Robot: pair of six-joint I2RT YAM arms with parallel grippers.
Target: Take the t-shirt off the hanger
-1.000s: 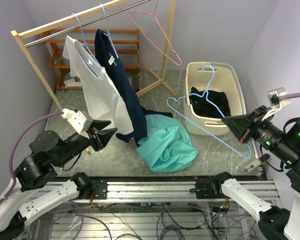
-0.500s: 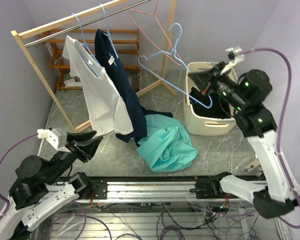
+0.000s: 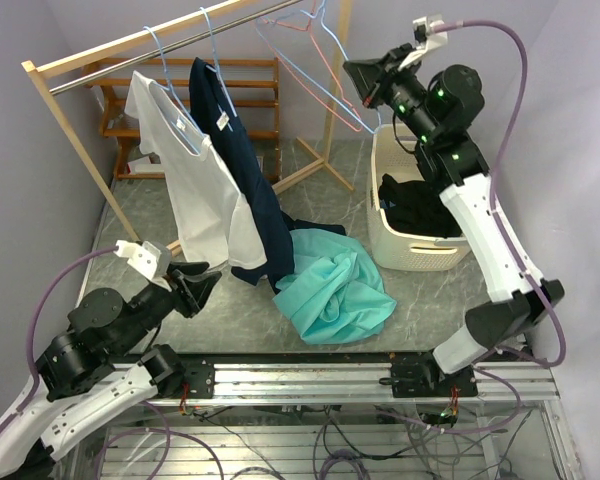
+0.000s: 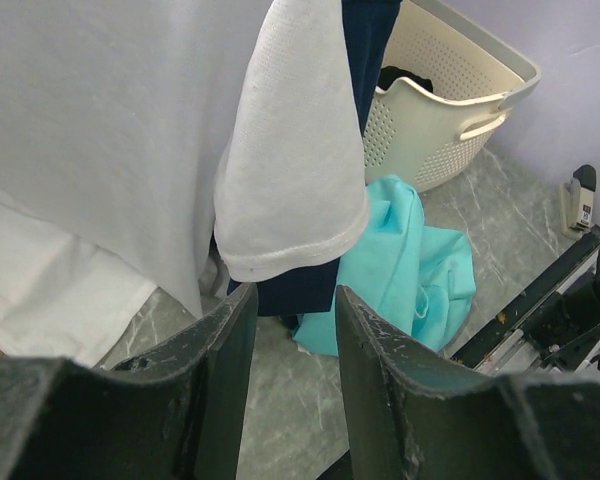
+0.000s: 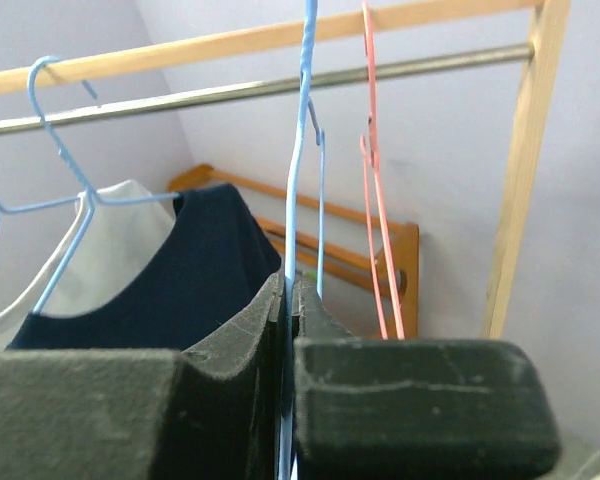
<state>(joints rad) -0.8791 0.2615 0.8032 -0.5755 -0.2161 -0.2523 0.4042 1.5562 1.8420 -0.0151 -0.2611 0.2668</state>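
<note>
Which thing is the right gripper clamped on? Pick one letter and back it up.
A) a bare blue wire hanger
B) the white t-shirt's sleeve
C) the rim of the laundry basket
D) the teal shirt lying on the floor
A: in the right wrist view the right gripper is shut on the thin wire of the blue hanger, which carries no garment and is held up by the rail beside the pink hanger.

Pale lilac walls enclose a grey marbled floor, with a wooden clothes rack carrying a metal rail across the upper left, a slatted wooden shelf unit behind it, all evenly lit.
</note>
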